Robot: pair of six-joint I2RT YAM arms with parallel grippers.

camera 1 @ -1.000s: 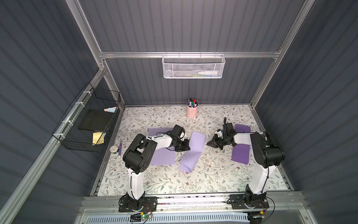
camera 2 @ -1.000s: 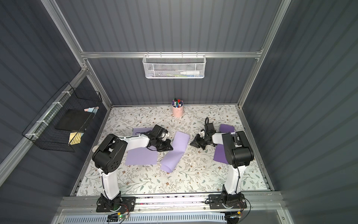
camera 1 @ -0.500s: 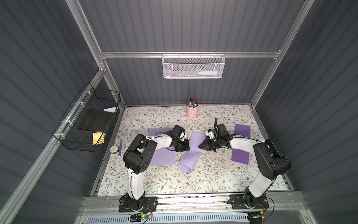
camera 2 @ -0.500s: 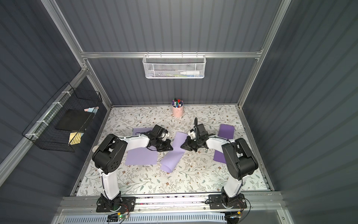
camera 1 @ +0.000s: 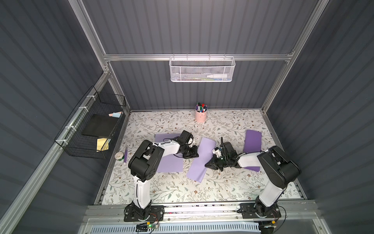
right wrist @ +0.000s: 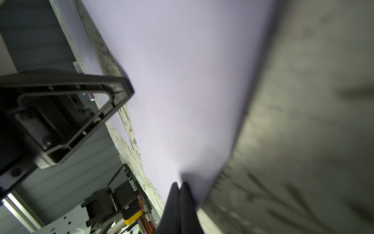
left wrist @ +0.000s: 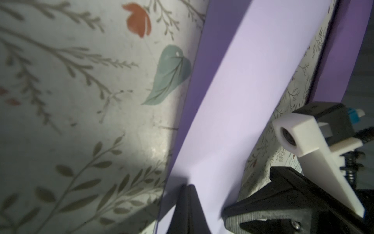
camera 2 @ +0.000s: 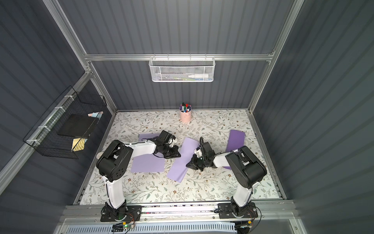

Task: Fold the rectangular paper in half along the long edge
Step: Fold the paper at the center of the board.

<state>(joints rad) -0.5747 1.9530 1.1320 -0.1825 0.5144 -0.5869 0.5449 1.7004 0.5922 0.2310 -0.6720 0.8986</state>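
Left tool (camera 1: 196, 155): pressed together, tips on paper (camera 1: 199, 167)
Right tool (camera 1: 207, 164): pressed together, tips at paper's opposite long edge
Paper: lying on counter (camera 1: 182, 188), between both tools

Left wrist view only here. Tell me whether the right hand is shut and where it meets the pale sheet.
Observer: The right hand is shut, with its tips at a long edge of the pale sheet.
Operator: Give me that sheet's far end.
Observer: It stops short of the pink cup, which stands at the back.
Operator: Name anything beside the sheet that I can't see.
Observer: A darker sheet lies beside it, partly under the right arm.
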